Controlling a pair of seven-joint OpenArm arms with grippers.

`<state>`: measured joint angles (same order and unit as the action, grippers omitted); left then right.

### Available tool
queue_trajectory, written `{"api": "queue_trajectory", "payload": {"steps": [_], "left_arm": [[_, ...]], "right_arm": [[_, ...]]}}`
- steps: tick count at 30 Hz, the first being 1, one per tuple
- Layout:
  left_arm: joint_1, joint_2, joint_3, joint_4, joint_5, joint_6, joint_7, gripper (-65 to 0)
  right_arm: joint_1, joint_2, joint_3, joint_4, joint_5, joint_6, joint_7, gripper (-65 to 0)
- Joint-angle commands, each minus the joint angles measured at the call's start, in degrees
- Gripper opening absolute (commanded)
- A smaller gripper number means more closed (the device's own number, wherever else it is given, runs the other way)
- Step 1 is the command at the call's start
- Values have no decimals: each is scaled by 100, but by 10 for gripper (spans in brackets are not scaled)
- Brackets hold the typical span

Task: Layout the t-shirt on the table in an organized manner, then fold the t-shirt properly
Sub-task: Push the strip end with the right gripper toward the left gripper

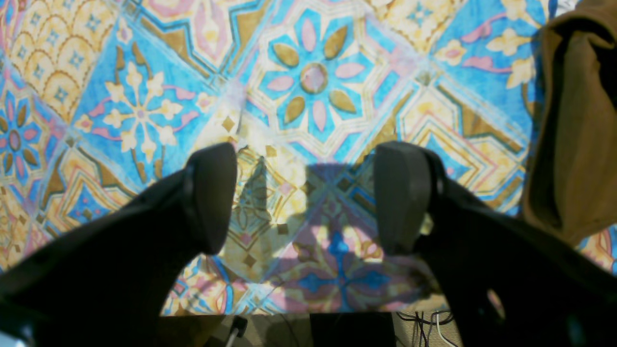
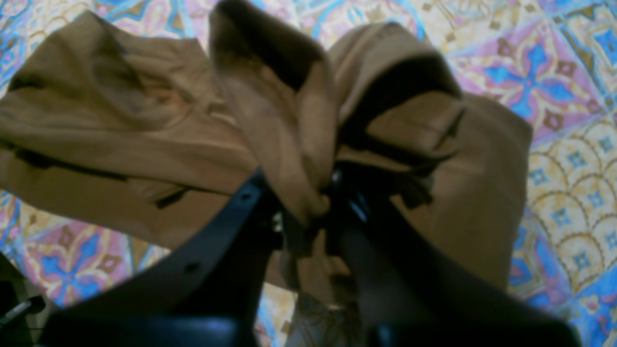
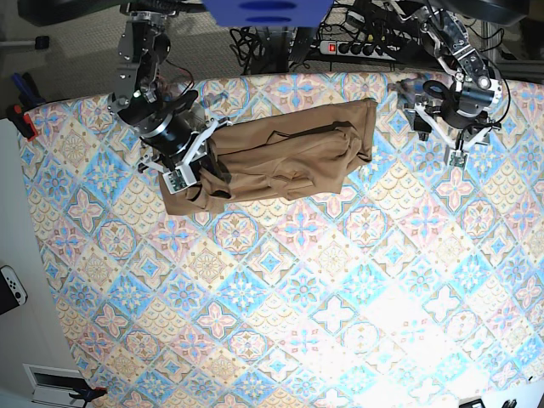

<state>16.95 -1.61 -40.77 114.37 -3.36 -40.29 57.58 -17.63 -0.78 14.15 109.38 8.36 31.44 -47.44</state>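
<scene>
Left wrist: left tool (image 1: 308, 197) gaped wide, empty, over bare surface (image 1: 144, 96); t-shirt (image 1: 573, 125) off to one side. Right wrist: right tool (image 2: 308, 212) pinched shut on bunched t-shirt fabric. Base: t-shirt lay crumpled between both tools; layout step looked underway; next, left tool probably needs the free edge.

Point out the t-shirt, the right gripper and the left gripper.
t-shirt (image 3: 280, 153), base view, middle of the bunched tan fabric.
right gripper (image 2: 308, 212), right wrist view, between fingertips pinching cloth.
left gripper (image 1: 306, 197), left wrist view, gap between open fingertips.
</scene>
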Motion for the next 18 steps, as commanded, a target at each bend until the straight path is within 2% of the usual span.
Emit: {"api": "queue_trajectory", "payload": {"steps": [1, 4, 7, 10, 14, 18], "left_arm": [[-20, -37, -6, 84, -38, 29, -92, -218], [-20, -37, -6, 84, -38, 29, -92, -218], [-20, -37, -6, 75, -38, 29, -92, -218], [-20, -37, -6, 5, -38, 29, -92, -218], [-20, -46, -6, -144, -38, 29, -101, -218], [-20, -72, -6, -259, -38, 29, -119, -218]], "right_arm": [[44, 12, -66, 81, 74, 25, 142, -650], [325, 12, -365, 55, -278, 25, 115, -650], [589, 20, -795, 11, -981, 25, 107, -650], [598, 12, -1094, 38, -1799, 25, 107, -490], [589, 38, -1675, 81, -2115, 43, 107, -343], [158, 161, -2457, 81, -2203, 43, 107, -332]]}}
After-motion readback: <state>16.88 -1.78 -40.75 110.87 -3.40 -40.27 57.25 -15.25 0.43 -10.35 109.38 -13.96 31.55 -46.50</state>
